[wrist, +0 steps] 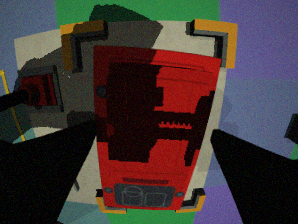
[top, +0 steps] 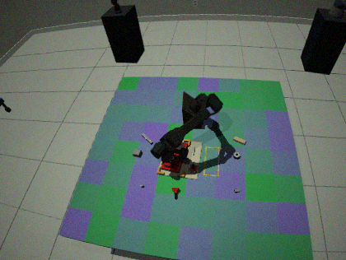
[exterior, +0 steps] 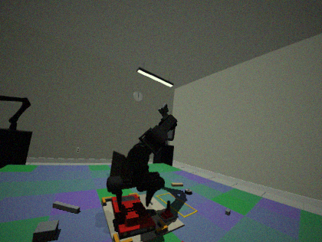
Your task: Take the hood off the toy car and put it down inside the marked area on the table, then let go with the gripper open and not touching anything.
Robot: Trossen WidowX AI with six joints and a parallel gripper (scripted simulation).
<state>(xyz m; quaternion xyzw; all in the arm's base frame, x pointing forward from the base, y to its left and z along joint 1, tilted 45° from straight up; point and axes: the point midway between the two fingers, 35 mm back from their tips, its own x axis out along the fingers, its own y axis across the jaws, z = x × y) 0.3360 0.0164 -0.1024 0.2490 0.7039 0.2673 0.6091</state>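
Observation:
The red toy car (top: 170, 165) (exterior: 123, 228) (wrist: 104, 175) lies on a pale board (top: 198, 149) (wrist: 30, 47) between yellow corner brackets. Dark shadow covers much of its top, and I cannot clearly tell the hood's edges from the body. My gripper (exterior: 134, 207) (wrist: 154, 131) is open and empty above the car, with one finger over each long side in the wrist view. In the top view the arm partly hides the car. The marked area, a yellow outline (top: 219, 161) (exterior: 191, 207) (wrist: 2, 73), is beside the board, with nothing lying inside it.
A red part with a black upright handle (exterior: 168, 214) (wrist: 44, 90) stands on the board beside the car, towards the outline. A grey block (top: 137, 153) (exterior: 46, 230), a pale bar (top: 147, 138) (exterior: 66, 207), a tan block (top: 240, 140) and a dark ring (top: 236, 155) lie around.

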